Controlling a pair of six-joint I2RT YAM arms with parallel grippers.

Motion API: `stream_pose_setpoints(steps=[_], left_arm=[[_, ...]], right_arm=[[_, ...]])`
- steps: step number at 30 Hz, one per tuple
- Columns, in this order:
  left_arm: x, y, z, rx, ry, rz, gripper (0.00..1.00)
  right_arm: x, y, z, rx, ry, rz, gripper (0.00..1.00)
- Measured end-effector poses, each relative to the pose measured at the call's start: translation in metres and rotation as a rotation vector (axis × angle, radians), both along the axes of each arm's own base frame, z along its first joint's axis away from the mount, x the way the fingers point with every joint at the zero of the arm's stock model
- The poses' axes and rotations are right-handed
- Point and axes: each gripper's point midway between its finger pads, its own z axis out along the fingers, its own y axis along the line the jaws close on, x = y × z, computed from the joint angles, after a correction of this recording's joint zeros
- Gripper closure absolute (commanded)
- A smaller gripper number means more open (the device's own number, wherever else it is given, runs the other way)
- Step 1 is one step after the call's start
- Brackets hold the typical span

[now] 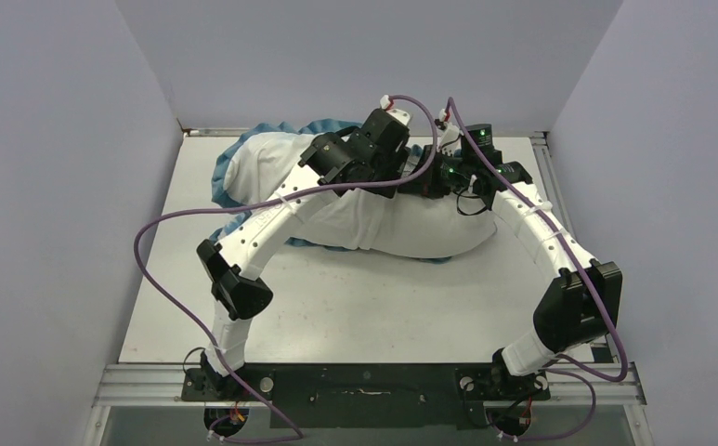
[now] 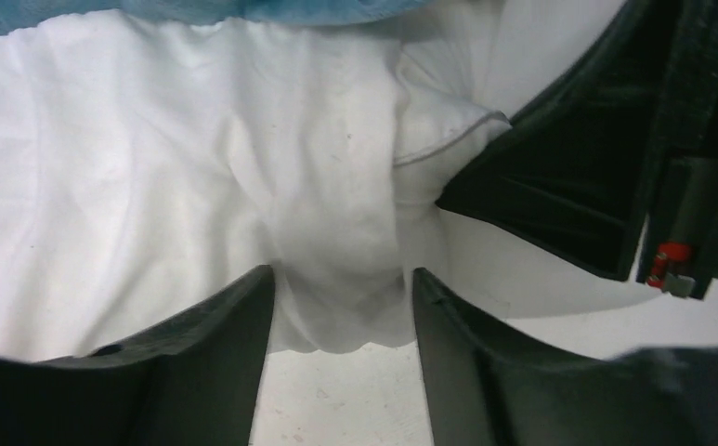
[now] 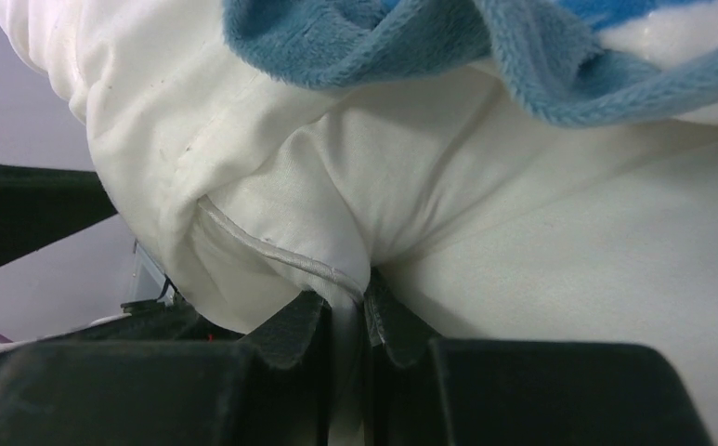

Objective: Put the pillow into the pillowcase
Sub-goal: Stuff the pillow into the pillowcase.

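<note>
- The pillow [image 1: 383, 223], a large plump rectangular cushion of plain white fabric, lies on the far half of the pale flat table [image 1: 355, 307]. Both grippers meet at its far edge, and its bulk spreads out beneath the two wrists.
- The left gripper [image 2: 341, 279] has its black fingers [image 2: 215, 344] partly spread. A thick fold of the pillow's white cloth fills the gap between them and lies loose there, not yet squeezed. The fold's loose end hangs just past the fingertips, over bare table.
- Just to the right of the left gripper, close beside it, stands the right gripper's black body, with a seamed white corner of cloth next to it.
- The right gripper [image 3: 347, 302] is closed almost fully. Only a thin sliver of white cloth, a corner with a grey piped seam, is pinched between its fingertips.
- I cannot tell for sure whether each layer between the fingers is the pillow's own skin or a white lining laid over it.
- The pillowcase [image 1: 327, 124], a thin limp cover with a blue ruffled plush edge, hangs bunched just beyond and above the right gripper's fingertips, touching the white cloth. In the left wrist view its blue band runs along the far side of the white fabric ahead of the fingers.
- From above, blue edging also shows around the pillow's left end and under its near edge, below the left arm.
- Purple cables [image 1: 150, 251] loop from both arms.
</note>
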Motion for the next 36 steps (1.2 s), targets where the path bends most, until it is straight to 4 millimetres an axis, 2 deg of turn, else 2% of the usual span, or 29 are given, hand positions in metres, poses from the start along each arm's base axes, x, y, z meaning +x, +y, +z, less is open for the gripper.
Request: stream_pose_setpoints(steps=[1, 5, 9, 16, 20, 24, 29, 32, 33, 34, 35, 36], left_arm=[[0.003, 0.002, 0.0, 0.002, -0.008, 0.014, 0.61], [0.01, 0.007, 0.001, 0.002, -0.03, 0.066, 0.67], [0.018, 0.007, 0.001, -0.023, -0.039, 0.098, 0.99], [0.028, 0.0, -0.003, -0.092, -0.032, 0.094, 1.0], [0.021, -0.005, 0.003, -0.174, -0.044, 0.033, 1.0], [0.0, -0.012, 0.029, -0.355, -0.1, -0.055, 1.0], [-0.025, -0.018, 0.09, -0.64, -0.227, -0.148, 1.0], [-0.029, -0.025, 0.123, -0.751, -0.284, -0.188, 1.0], [-0.028, -0.026, 0.127, -0.763, -0.289, -0.195, 0.9], [-0.027, -0.028, 0.13, -0.768, -0.29, -0.196, 0.54], [-0.025, -0.03, 0.131, -0.763, -0.29, -0.195, 0.29], [-0.021, -0.031, 0.13, -0.745, -0.289, -0.187, 0.13]], right_arm=[[0.0, 0.0, 0.0, 0.0, 0.0, 0.0, 0.95], [0.0, 0.0, 0.0, 0.0, 0.0, 0.0, 0.95], [0.0, 0.0, 0.0, 0.0, 0.0, 0.0, 0.95], [0.003, -0.001, 0.0, 0.006, -0.001, -0.008, 0.95], [0.006, 0.0, 0.0, 0.027, 0.014, -0.013, 0.95], [0.007, 0.004, 0.005, 0.054, 0.011, -0.007, 0.95], [0.008, 0.011, 0.009, 0.107, 0.004, 0.009, 0.95], [0.007, 0.014, 0.007, 0.141, 0.012, 0.013, 0.95], [0.007, 0.015, 0.007, 0.152, 0.013, 0.013, 0.95], [0.007, 0.017, 0.006, 0.164, 0.016, 0.012, 0.95], [0.007, 0.017, 0.007, 0.17, 0.017, 0.012, 0.95], [0.008, 0.017, 0.007, 0.175, 0.018, 0.01, 0.95]])
